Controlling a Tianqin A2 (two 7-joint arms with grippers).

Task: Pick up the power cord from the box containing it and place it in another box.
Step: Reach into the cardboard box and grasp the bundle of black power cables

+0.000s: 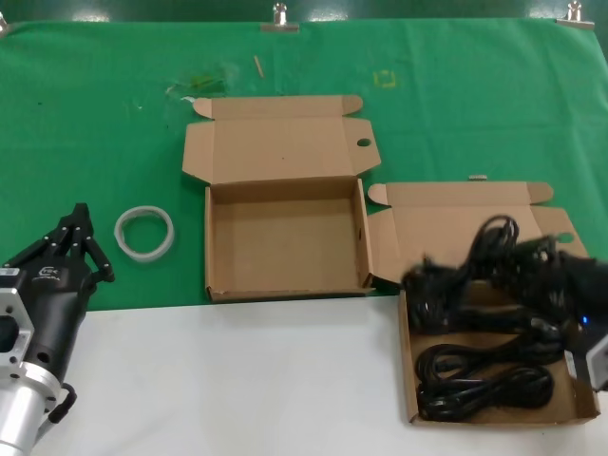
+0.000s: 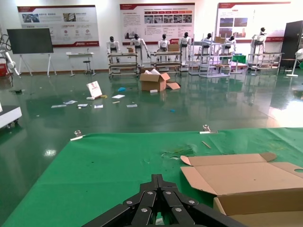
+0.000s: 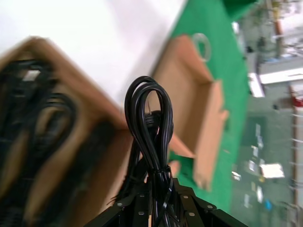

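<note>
Even bright light, motion blur on right hand (image 1: 532, 275), bg soft

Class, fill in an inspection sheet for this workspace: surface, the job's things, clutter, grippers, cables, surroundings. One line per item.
Surface: green cloth at the back, white table in front.
Job's things: power cord lifted above the right box, which has more cords in it; left box open, nothing in it.
Clutter: white ring on the cloth left of the left box; small scraps near the back edge.
Grippers: right gripper shut on the power cord; left gripper parked beside the ring, fingers together.
Cables: nothing seen besides the cords.
Surroundings: hall with posters, racks, a cardboard carton.
</note>
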